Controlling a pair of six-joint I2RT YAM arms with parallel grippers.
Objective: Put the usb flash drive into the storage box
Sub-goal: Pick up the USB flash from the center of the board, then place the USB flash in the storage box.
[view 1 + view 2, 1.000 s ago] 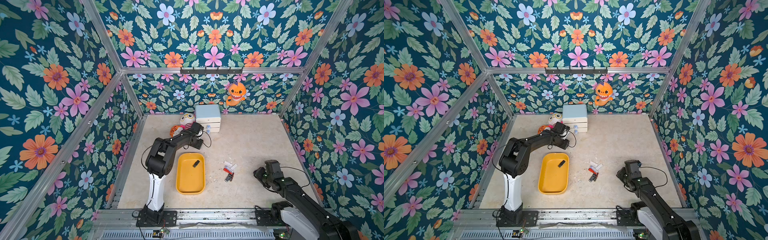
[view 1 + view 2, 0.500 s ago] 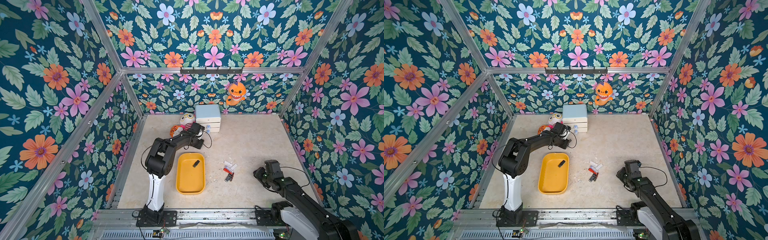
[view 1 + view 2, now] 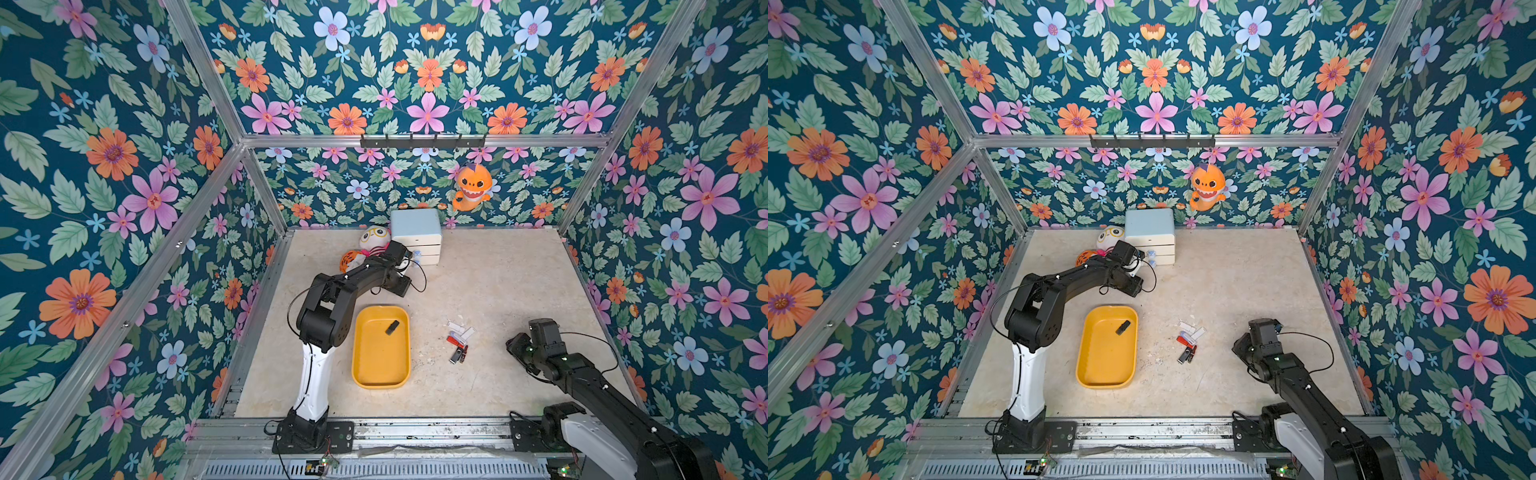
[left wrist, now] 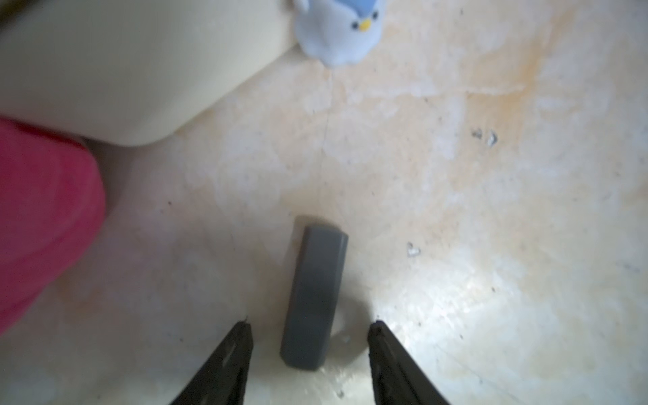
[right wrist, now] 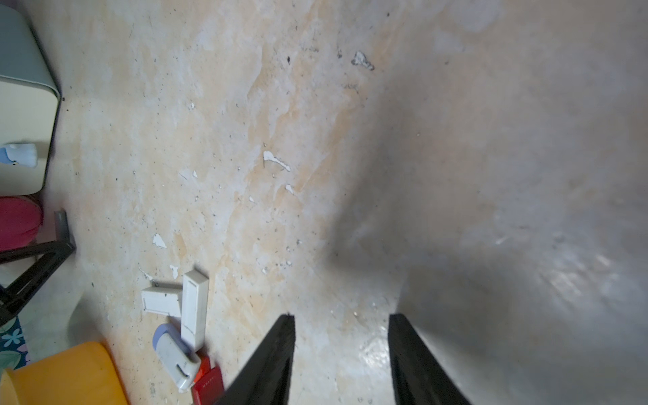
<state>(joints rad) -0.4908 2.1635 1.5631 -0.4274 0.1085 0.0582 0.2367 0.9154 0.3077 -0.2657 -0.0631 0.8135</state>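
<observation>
Hardly anything has shifted in the top views over the last second: both arms sit as they did, the left one stretched far out by the cabinet (image 3: 415,226).

The grey drive (image 4: 315,298) looks like a small, light, rigid plastic bar with smooth sides. I judge it would skate or twist on the hard floor, so it is best pinched across its narrow width, near mid-length, pads square to the long sides.

Nearest the base, the right gripper (image 5: 342,315) hangs open and empty over bare floor, beside the loose drives (image 3: 458,343). The tray (image 3: 380,374) lies next, with one black drive (image 3: 392,327) inside. Farther out, just beyond the tray's far edge, the left gripper (image 4: 311,324) stands open and empty. One jaw sits either side of the grey drive's near end, with a gap on each side. The drive lies flat, its length running away from the gripper towards the cabinet.
</observation>
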